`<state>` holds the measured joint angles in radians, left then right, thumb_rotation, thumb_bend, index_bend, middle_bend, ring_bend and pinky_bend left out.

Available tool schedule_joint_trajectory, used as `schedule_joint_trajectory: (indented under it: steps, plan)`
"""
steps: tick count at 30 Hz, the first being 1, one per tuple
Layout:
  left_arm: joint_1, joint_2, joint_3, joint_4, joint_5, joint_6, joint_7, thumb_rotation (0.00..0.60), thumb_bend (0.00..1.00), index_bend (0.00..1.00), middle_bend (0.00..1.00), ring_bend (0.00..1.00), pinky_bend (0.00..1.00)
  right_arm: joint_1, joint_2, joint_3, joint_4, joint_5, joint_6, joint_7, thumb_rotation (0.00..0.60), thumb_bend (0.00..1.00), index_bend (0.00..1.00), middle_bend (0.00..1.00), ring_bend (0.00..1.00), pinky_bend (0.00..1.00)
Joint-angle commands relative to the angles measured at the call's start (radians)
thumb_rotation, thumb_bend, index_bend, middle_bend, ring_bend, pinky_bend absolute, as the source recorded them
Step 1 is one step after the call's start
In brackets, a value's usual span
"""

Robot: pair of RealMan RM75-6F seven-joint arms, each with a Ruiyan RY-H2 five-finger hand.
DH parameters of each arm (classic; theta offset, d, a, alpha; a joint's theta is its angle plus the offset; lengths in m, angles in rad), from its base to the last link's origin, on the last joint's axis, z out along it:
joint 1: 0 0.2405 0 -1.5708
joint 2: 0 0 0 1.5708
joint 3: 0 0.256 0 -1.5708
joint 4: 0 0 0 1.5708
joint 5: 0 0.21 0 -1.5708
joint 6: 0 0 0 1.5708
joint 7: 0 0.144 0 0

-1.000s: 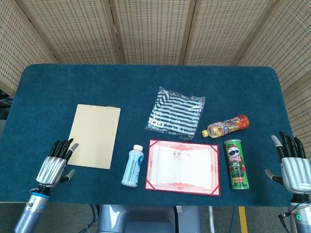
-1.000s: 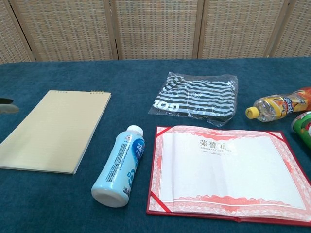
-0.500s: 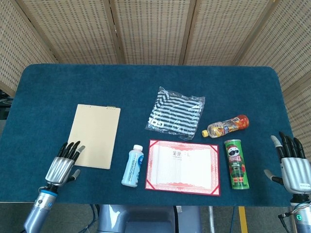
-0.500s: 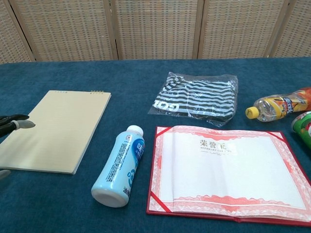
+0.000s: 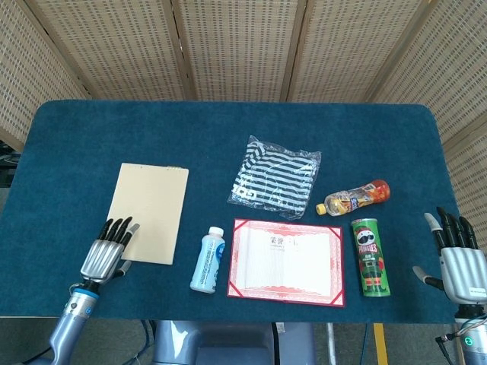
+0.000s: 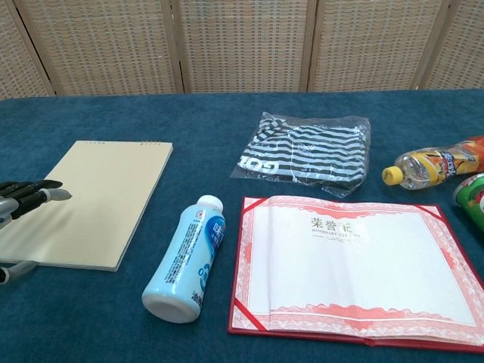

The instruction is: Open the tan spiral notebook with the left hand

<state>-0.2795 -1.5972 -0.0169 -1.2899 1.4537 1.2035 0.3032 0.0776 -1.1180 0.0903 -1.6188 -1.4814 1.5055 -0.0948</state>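
Note:
The tan spiral notebook (image 5: 148, 212) lies closed and flat on the left part of the blue table (image 5: 91, 137), its binding along the far edge. In the chest view the notebook (image 6: 94, 198) fills the left side. My left hand (image 5: 110, 248) rests on the notebook's near left corner, fingers straight and spread, holding nothing; its fingertips (image 6: 47, 192) enter the chest view from the left edge over the cover. My right hand (image 5: 457, 257) is open at the table's near right corner, away from everything.
A white-and-blue bottle (image 5: 208, 259) lies just right of the notebook. Beside it an open red certificate folder (image 5: 287, 261), a green chip can (image 5: 370, 256), an orange drink bottle (image 5: 354, 196) and a striped bagged cloth (image 5: 275, 177).
My left hand has moved right and forward, from beside the notebook's near left corner onto it. The right hand and the objects have stayed still.

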Motion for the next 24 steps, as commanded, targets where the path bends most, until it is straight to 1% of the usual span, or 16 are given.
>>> schedule_joint_trajectory:
  steps: [1,13,24]
  plan:
    - [-0.005,-0.008,-0.002,0.005,-0.004,-0.004,0.005,0.600,0.33,0.00,0.00,0.00,0.00,0.000,0.000,0.000,0.001,-0.001,0.000,0.003,0.600,0.05,0.03,0.00,0.00,0.00]
    - [-0.022,-0.018,-0.010,0.003,-0.025,-0.021,0.021,0.600,0.33,0.00,0.00,0.00,0.00,0.000,0.001,0.000,-0.002,0.002,-0.003,0.013,0.600,0.05,0.03,0.00,0.00,0.00]
    - [-0.032,-0.023,-0.003,-0.004,-0.033,-0.027,0.030,0.600,0.33,0.00,0.00,0.00,0.00,0.000,0.002,0.000,-0.004,0.002,-0.004,0.017,0.600,0.05,0.03,0.00,0.00,0.00]
